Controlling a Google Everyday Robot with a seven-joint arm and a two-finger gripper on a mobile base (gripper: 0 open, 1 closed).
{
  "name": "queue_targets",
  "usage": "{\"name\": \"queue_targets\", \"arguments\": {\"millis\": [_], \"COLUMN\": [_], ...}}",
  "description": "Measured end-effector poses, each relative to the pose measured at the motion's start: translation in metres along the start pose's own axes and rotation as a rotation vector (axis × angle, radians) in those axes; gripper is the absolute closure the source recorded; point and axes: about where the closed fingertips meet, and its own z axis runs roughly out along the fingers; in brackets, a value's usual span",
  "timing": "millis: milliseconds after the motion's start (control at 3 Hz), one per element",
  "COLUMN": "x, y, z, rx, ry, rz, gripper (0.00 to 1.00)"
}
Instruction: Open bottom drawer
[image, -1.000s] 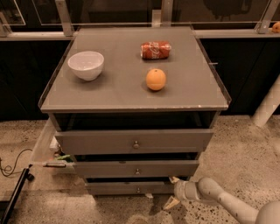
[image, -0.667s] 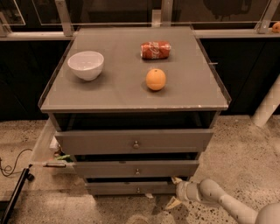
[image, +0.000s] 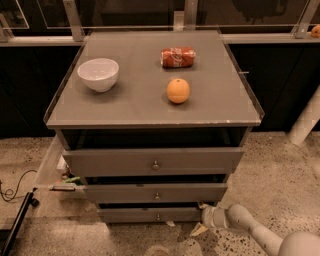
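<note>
The grey cabinet has three drawers. The bottom drawer is the lowest and slimmest, with a small round metal knob. Its front sits slightly back under the middle drawer. My gripper is low near the floor, at the right end of the bottom drawer's front, well to the right of the knob. The white arm reaches in from the lower right.
On the cabinet top stand a white bowl, an orange and a lying red can. The top drawer is the widest. Cables and clutter lie left of the cabinet. A white post stands at right.
</note>
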Motion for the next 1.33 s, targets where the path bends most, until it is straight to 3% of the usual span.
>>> {"name": "queue_targets", "arguments": {"millis": [333,667,1000,1333], "x": [0.000,0.000,-0.027,-0.048], "y": [0.000,0.000,-0.012,-0.007], "z": [0.000,0.000,-0.007,-0.025], "rx": [0.000,0.000,0.003,-0.005], "ry": [0.000,0.000,-0.035,-0.073], "rz": [0.000,-0.001,-0.047,-0.091], "gripper": [0.00,0.19,0.42,0.66]}}
